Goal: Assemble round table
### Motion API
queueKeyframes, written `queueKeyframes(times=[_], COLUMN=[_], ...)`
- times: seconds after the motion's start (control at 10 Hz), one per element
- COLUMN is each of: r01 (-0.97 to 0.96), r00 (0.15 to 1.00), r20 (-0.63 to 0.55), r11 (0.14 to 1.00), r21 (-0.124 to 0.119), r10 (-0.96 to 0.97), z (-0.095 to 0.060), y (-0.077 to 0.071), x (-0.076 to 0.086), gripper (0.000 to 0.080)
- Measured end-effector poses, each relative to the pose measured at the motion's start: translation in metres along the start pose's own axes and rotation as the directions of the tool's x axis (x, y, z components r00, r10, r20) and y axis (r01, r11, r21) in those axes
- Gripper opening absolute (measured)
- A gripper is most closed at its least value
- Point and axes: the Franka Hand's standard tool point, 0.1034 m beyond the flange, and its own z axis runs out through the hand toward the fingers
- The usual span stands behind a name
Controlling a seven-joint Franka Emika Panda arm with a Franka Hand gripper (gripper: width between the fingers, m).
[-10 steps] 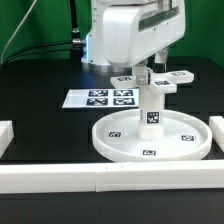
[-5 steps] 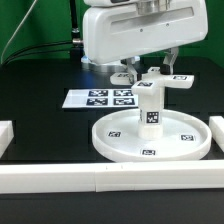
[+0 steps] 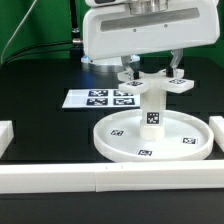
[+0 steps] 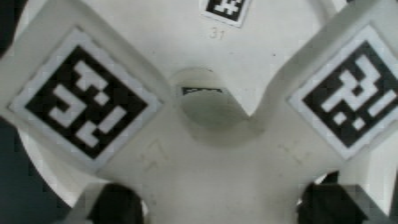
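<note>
**End effector grips the cross piece above the leg**

In the exterior view we see the end effector [image 3: 152,75] with its two fingers closed fairly wide apart on the white plastic cross-shaped four-arm piece [image 3: 152,84], which lies level. Directly below the end effector stands the thick white cylindrical leg [image 3: 152,112], upright in the hub of the large white rimmed round disc [image 3: 152,137]; whether the cross piece touches the leg's top we cannot tell. The disc lies on the black desk [image 3: 45,125]. Beyond the disc, toward the exterior view's left of the end effector, lies the flat marker board [image 3: 101,98]. Long white border bars [image 3: 110,180] run along the desk's near edge.

In the wrist view we see the cross piece [image 4: 210,120] filling the picture just beneath the end effector, two of its arms carrying black-white square markers [image 4: 86,92], with the dark fingertips [image 4: 111,204] either side of it.
</note>
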Motion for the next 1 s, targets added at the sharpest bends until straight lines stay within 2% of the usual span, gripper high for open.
queueKeyframes(times=[0.4, 0.6, 0.7, 0.9, 1.0], r01=[-0.327, -0.493, -0.595, -0.717, -0.792], r00=[0.945, 0.870, 0.804, 0.697, 0.610], r20=[0.005, 0.006, 0.016, 0.022, 0.024], r11=[0.945, 0.869, 0.803, 0.696, 0.609], r21=[0.020, 0.022, 0.033, 0.032, 0.037], r10=[0.327, 0.493, 0.595, 0.717, 0.792], z=[-0.0002, 0.0000, -0.0001, -0.0001, -0.0001], y=[-0.0008, -0.0029, -0.0027, -0.0033, -0.0035], x=[0.0003, 0.0001, 0.0003, 0.0004, 0.0010], gripper=[0.0433, 0.0433, 0.0433, 0.0433, 0.0433])
